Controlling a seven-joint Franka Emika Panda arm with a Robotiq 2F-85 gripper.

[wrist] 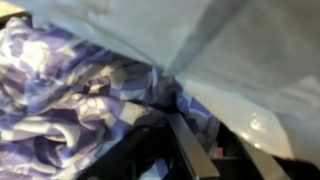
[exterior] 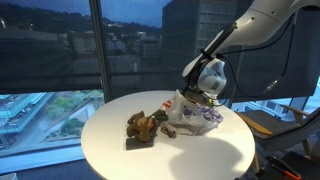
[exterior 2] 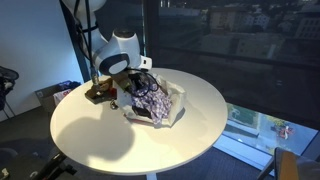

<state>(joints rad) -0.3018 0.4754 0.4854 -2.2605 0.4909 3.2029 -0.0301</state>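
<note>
A crumpled purple-and-white patterned cloth lies in a white plastic bag on the round white table (exterior: 120,150), and shows in both exterior views (exterior 2: 152,101). My gripper (exterior: 196,97) points down into the top of this cloth (exterior 2: 138,82). In the wrist view the two fingers (wrist: 215,140) stand apart with a dark gap between them. The patterned cloth (wrist: 70,100) lies to their left and shiny white plastic (wrist: 250,60) covers the right fingertip. Nothing is visibly clamped. A brown stuffed toy (exterior: 144,127) lies just beside the cloth.
The brown toy also shows behind the arm in an exterior view (exterior 2: 100,92). The table (exterior 2: 110,140) stands by large windows with a city view. A chair or stand (exterior: 275,118) is past the table's edge, and dark equipment (exterior 2: 10,85) stands on the floor.
</note>
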